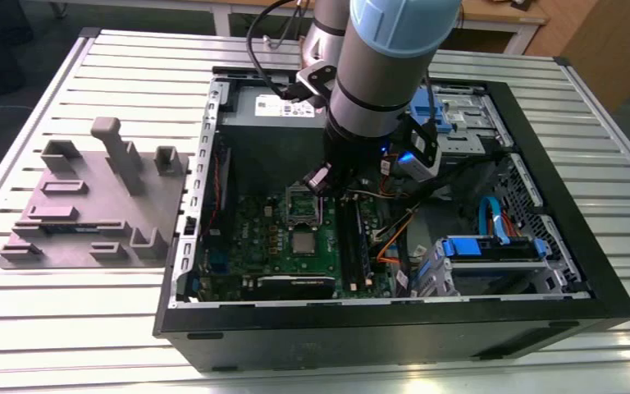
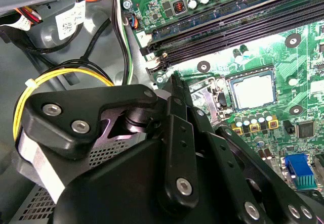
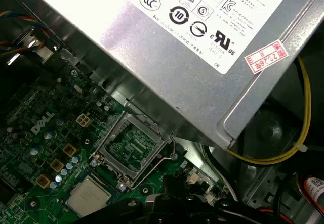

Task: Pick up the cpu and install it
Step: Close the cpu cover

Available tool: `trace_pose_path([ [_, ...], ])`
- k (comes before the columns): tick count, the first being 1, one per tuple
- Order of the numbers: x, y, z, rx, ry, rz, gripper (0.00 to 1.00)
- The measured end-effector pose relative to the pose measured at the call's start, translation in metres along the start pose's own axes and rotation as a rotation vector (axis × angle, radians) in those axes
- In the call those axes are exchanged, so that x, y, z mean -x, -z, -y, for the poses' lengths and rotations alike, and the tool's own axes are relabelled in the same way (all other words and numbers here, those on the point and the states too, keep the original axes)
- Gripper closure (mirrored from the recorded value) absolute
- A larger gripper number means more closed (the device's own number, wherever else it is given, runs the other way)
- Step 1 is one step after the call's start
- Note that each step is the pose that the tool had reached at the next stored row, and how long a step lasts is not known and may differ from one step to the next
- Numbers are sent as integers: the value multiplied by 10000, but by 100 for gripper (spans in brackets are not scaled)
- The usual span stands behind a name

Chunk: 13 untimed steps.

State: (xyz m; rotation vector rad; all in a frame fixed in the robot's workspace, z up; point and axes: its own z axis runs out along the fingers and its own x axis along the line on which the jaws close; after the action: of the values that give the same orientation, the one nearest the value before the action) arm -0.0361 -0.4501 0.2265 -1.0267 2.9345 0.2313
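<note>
Inside an open computer case (image 1: 403, 328), the cpu (image 1: 305, 242) lay flat in its motherboard socket, silver top up. Just beyond it, the socket's load frame (image 3: 132, 150) stood hinged open. The gripper (image 1: 335, 189) hung beside that frame, closed and holding nothing. Farthest back sat the power supply (image 1: 276, 111).

- One cpu (image 1: 305, 243) is counted (square, silver-topped).
- One green motherboard (image 1: 239, 246) is counted.
- One black computer case (image 1: 403, 336) is counted.
- One grey tray (image 1: 85, 197) is counted.
- One grey power-supply box (image 3: 152, 82) is counted.
- One robot arm (image 1: 376, 74) is counted.
</note>
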Motion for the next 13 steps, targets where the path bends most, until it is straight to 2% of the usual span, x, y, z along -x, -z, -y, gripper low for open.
trace_pose_path([
  [2,-1,0,0,10,0,6,90],
  [4,-1,-9,2,128,6,100,90],
  [5,-2,-23,3,234,21,184,90],
  [10,-1,-44,8,302,833,66,90],
  [13,30,-65,14,280,867,39,90],
])
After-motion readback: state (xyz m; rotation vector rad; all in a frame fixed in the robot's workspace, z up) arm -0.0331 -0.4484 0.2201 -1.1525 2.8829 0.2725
